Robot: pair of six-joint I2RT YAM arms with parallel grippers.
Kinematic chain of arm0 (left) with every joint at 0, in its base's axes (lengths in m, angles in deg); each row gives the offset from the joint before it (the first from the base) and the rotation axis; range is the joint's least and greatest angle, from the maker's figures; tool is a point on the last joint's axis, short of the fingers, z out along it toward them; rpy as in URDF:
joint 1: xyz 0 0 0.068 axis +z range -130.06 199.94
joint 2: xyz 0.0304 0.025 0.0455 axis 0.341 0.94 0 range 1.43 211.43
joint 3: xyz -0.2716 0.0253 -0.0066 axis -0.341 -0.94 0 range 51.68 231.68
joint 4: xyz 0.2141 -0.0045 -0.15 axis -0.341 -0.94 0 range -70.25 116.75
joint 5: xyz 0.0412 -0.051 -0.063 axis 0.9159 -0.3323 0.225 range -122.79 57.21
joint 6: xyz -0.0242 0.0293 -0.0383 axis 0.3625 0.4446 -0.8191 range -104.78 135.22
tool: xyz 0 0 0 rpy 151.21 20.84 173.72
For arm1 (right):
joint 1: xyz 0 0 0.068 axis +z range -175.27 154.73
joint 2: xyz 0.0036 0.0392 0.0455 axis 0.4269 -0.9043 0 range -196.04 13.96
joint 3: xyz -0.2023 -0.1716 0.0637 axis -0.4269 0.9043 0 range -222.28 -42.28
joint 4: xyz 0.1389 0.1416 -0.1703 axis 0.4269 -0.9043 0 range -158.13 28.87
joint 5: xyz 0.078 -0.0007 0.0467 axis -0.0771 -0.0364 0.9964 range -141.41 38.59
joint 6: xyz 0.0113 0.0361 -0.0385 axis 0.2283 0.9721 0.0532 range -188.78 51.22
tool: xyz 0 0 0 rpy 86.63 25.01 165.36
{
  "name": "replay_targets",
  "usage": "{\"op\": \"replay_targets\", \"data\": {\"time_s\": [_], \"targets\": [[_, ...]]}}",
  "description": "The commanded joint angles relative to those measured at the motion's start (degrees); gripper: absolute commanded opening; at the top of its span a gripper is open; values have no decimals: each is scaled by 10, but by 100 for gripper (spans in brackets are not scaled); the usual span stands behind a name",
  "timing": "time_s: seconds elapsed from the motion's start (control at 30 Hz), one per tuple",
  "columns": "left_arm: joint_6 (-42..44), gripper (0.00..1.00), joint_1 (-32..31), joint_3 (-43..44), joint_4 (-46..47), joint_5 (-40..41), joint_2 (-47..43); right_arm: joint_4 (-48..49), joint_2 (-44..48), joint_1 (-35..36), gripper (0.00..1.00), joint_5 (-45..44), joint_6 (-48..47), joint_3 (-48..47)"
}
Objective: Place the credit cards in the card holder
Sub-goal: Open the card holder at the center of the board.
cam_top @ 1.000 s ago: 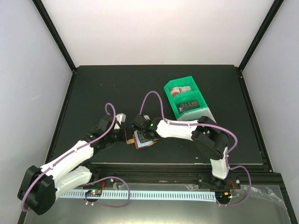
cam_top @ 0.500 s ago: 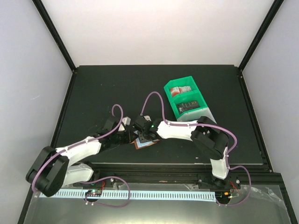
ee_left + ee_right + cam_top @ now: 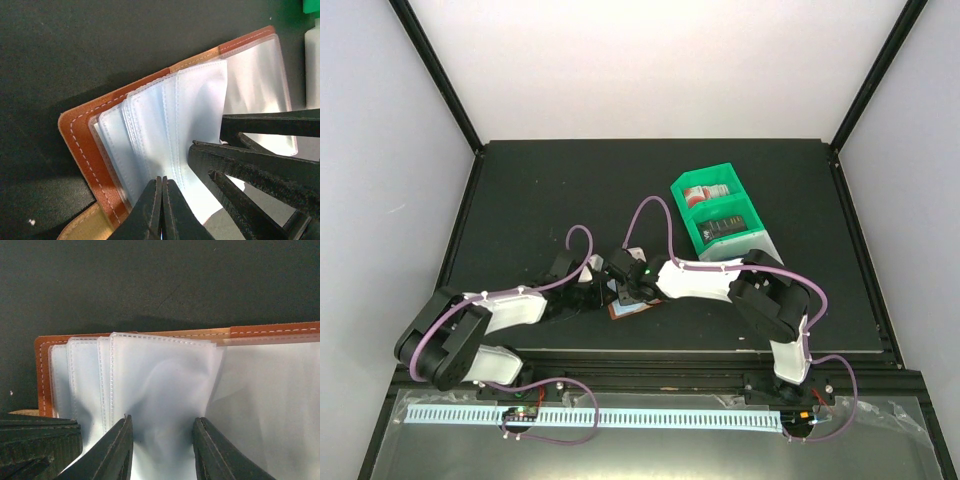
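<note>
At table's near edge, card holder [image 3: 80, 145] laid open; left gripper [image 3: 161, 179] pressed together at clear sleeves [image 3: 165, 380]; right gripper [image 3: 161, 420] held apart around one sleeve.

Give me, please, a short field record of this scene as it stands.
card holder: open on the table, clear sleeves fanned
left gripper: shut at the sleeves' edge
right gripper: open, fingers either side of one sleeve
green tray: right of the holder, cards in both compartments
</note>
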Motion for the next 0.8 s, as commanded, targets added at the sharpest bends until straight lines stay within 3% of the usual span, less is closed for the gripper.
{"op": "replay_targets", "data": {"time_s": [0.0,0.3,0.67,0.77], "targets": [[7,1,3,4,-4,11,21,3,6,-2,35,-25,16,15],[26,2,3,11,-62,52,20,-28,19,-3,38,-99,30,20],[32,2,3,16,-67,49,21,-138,39,-12,45,-240,50,1],[34,2,3,16,-67,42,17,-140,57,-13,46,-241,43,0]]}}
